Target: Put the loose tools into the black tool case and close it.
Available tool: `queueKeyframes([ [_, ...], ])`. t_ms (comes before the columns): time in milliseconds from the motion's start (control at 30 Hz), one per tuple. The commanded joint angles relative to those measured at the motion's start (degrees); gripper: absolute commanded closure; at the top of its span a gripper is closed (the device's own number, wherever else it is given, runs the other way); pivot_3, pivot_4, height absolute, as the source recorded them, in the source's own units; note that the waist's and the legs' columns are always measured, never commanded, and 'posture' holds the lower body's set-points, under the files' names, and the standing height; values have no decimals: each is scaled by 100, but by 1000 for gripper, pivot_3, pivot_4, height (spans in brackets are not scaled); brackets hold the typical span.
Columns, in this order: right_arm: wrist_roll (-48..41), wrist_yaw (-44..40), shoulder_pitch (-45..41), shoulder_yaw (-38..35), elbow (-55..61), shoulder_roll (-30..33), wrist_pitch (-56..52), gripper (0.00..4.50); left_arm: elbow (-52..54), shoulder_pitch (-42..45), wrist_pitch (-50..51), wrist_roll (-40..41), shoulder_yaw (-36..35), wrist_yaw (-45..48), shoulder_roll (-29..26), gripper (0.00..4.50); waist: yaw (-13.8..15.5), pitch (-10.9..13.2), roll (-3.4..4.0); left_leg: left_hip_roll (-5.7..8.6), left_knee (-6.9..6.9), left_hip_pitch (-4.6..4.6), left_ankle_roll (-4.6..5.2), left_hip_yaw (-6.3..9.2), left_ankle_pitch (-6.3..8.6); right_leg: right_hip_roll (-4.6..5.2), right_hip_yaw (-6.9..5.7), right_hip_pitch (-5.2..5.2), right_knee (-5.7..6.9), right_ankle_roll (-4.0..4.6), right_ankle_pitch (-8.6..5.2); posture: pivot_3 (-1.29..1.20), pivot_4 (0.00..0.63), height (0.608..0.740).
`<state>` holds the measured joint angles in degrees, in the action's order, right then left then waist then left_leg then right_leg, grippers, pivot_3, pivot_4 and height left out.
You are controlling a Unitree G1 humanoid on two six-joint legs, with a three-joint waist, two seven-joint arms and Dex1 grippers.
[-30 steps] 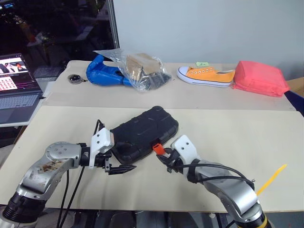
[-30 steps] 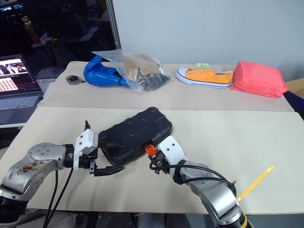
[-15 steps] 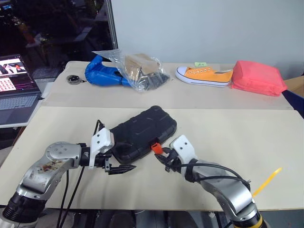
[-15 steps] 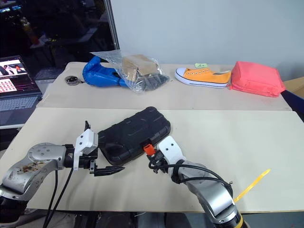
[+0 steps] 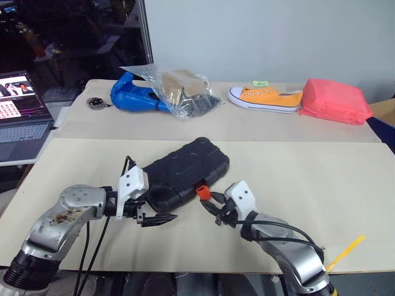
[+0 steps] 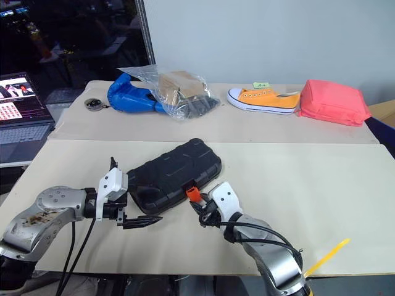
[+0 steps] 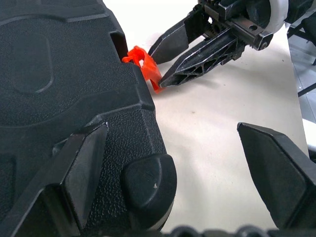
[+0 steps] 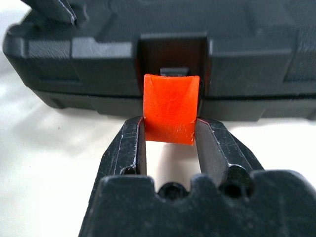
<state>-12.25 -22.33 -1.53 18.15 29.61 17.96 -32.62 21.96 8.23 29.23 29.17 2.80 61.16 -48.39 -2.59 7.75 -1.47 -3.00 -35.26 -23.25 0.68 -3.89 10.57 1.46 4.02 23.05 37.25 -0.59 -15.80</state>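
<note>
Case: the black tool case [image 5: 184, 172] lies shut on the near beige surface [image 5: 308, 179], set at a slant, its ribbed lid up.
Latch: a small orange latch [image 8: 170, 108] sticks out from the case's near long edge, flipped outward and not pressed flat.
Right end effector [image 8: 169, 143]: its two black fingers are closed on the latch, one on each side; the right wrist view shows the pads touching the orange tab, which the head views only hint at.
Left end effector [image 5: 150, 211]: spread wide and gripping nothing, at the near left corner of the case; the left wrist view shows one finger [image 7: 81, 173] lying over the case's rounded corner and the other out over bare surface.
Cross view: the left wrist view also catches the right end effector's fingertips at the latch from the side.
Far surface: a blue boxing glove [image 5: 133, 95], a clear plastic bag [image 5: 179, 88], an orange shoe [image 5: 266, 98] and a pink pouch [image 5: 335, 102] in a row.
Left edge: an open laptop [image 5: 21, 111].
</note>
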Motion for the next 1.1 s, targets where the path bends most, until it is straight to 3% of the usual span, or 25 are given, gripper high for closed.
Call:
queueKeyframes([
  [33,-10,-11,-105,-127,261,-151,481,3330,31,-102,143,-56,67,-29,-28,0,4,0,0,0,0,-1,0,0,0,0,0,0,0,2,1,0,150,740],
  [300,77,-153,-465,84,-101,-145,-9,3330,54,-103,202,-60,110,-87,18,0,-6,0,0,1,0,2,0,-1,0,0,2,0,-1,6,4,0,150,740],
  [367,70,-252,-529,122,-148,-106,-40,2324,70,-112,214,-60,120,-102,35,0,-4,0,0,0,0,7,0,1,0,-2,1,-2,3,6,4,0,150,740],
  [500,-146,-353,-374,-123,216,104,-363,1064,41,-96,220,-63,117,-128,73,0,17,-1,0,2,0,9,0,3,0,-1,2,-1,20,11,1,0,150,740],
  [767,-937,-551,2,-1060,916,571,-1170,1064,-37,-109,158,-101,119,-136,115,0,31,-1,-1,7,-1,9,0,2,0,13,2,-3,26,8,-3,0,150,740],
  [900,-1091,-585,-111,-1039,795,601,-1342,2043,-62,-92,137,-120,145,-153,139,0,13,-1,-1,7,-1,16,0,3,0,6,3,-4,32,3,-7,0,150,740],
  [1100,-769,-423,-724,-439,126,330,-1289,4168,-36,-129,142,-118,131,-164,129,0,3,-1,-1,7,-2,24,0,5,0,1,9,-5,36,-13,-18,0,150,740],
])
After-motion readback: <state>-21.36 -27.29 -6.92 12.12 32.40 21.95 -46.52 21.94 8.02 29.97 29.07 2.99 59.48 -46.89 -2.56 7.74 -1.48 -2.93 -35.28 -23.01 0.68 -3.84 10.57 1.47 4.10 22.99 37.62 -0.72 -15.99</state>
